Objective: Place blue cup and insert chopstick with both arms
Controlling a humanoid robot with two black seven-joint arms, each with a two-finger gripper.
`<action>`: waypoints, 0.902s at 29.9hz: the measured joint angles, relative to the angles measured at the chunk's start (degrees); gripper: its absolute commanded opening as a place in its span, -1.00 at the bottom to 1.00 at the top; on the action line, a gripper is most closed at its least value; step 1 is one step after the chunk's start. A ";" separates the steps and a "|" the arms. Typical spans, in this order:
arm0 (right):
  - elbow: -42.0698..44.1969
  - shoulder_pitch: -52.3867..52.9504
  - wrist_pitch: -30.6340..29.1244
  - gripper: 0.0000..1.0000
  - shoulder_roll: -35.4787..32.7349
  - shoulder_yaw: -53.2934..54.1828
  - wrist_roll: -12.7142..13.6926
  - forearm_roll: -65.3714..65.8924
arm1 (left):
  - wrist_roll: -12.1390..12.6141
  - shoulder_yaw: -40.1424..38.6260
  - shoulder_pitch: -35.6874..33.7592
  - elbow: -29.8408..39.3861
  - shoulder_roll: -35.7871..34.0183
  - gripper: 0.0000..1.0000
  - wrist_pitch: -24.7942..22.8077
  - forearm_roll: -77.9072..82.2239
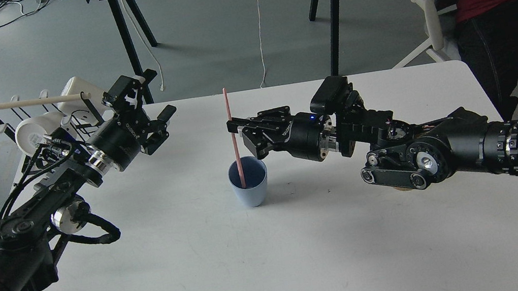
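Two grippers ours | right gripper [234,129] clamps chopstick [234,139] — tip inside blue cup [248,183] at table [277,266] centre | left gripper [153,123] at 10 o'clock — seemingly spread, empty

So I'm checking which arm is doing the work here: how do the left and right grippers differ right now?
The right gripper is closed on the chopstick, holding it near upright with its lower end inside the blue cup; the left gripper is open and holds nothing. The right gripper sits just above the cup near the table's middle, while the left gripper hangs off to the left, well apart from the cup. Both are black and clear of the tabletop.
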State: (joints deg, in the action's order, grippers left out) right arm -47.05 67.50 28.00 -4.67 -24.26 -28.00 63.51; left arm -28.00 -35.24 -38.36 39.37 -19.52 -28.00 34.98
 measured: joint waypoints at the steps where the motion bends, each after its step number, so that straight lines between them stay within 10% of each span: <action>1: 0.20 -0.17 0.00 -0.89 0.08 0.00 0.00 0.02 | 0.00 0.00 0.02 0.00 0.00 0.97 0.00 0.00; 6: 0.82 -0.64 0.00 -0.68 0.21 -0.07 0.00 0.08 | 0.00 -0.01 0.12 0.00 0.00 0.97 0.00 0.00; 15: 0.56 -1.20 0.00 0.38 0.91 -0.09 0.00 0.03 | 0.00 -0.08 0.09 0.00 -0.12 0.97 0.01 0.00; 27: -2.10 -0.97 0.00 0.55 -3.08 9.04 0.00 -1.38 | 0.00 -0.07 0.03 0.00 -0.15 0.97 0.00 0.00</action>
State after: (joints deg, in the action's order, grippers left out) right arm -49.14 66.53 28.00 -7.75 -15.22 -28.00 62.13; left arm -28.00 -35.31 -38.33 39.37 -19.67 -28.00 34.98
